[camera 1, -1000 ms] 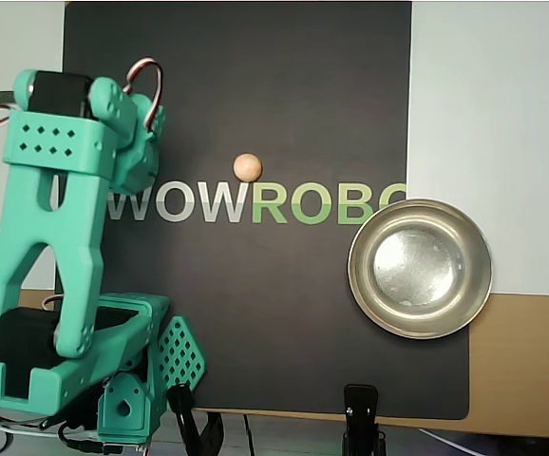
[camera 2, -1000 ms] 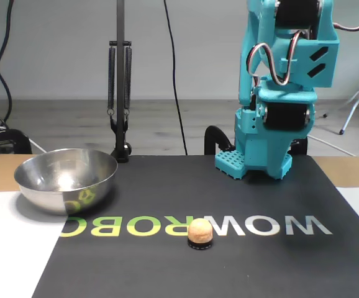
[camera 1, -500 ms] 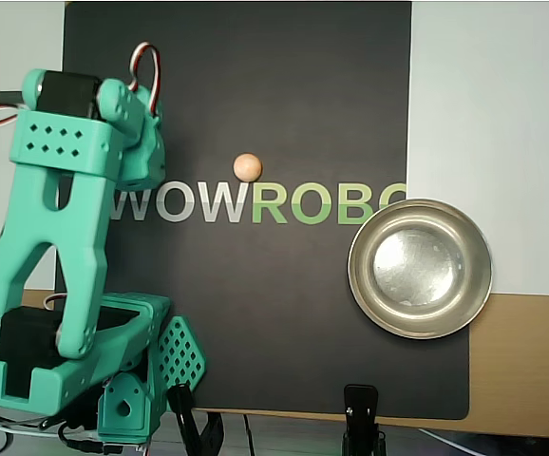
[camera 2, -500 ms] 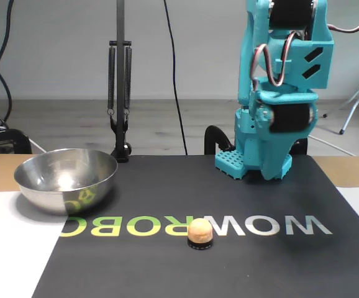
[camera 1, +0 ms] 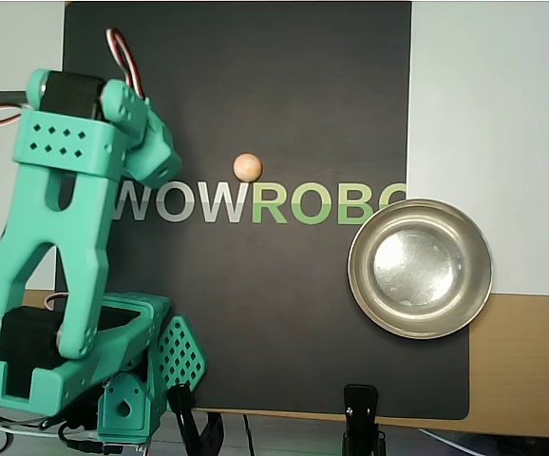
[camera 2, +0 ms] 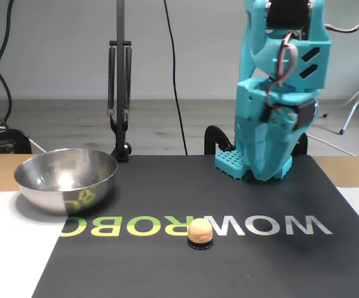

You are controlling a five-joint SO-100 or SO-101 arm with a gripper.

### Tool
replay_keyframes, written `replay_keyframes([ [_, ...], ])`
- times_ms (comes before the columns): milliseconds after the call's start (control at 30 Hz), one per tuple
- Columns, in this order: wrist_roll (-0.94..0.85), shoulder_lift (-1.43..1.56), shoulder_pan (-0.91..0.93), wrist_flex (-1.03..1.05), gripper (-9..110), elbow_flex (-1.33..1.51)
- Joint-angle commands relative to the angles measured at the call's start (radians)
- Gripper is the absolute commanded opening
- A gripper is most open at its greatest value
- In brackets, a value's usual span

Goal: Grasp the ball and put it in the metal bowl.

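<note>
Overhead view: the arm's wrist (camera 1: 151,152) had rotated toward the ball (camera 1: 247,167), lying at its 3 o'clock on the mat (camera 1: 284,76); jaw state indeterminable. The metal bowl (camera 1: 420,269) at 4 o'clock remained empty; grasp pending.

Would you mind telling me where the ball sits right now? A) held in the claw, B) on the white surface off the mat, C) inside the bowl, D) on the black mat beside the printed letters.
D: in the overhead view the ball rests on the black mat just above the lettering, apart from the empty bowl and the arm.
</note>
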State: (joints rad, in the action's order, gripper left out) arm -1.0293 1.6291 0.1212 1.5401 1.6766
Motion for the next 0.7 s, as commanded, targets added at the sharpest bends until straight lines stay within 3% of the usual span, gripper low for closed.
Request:
replay_keyframes([
  [0,-0.083,0.005,0.006,0.005,1,-0.025],
  [233,-0.169,-0.005,0.035,0.0,0,-0.025],
  [667,-0.17,-0.074,0.087,-0.005,1,-0.038],
])
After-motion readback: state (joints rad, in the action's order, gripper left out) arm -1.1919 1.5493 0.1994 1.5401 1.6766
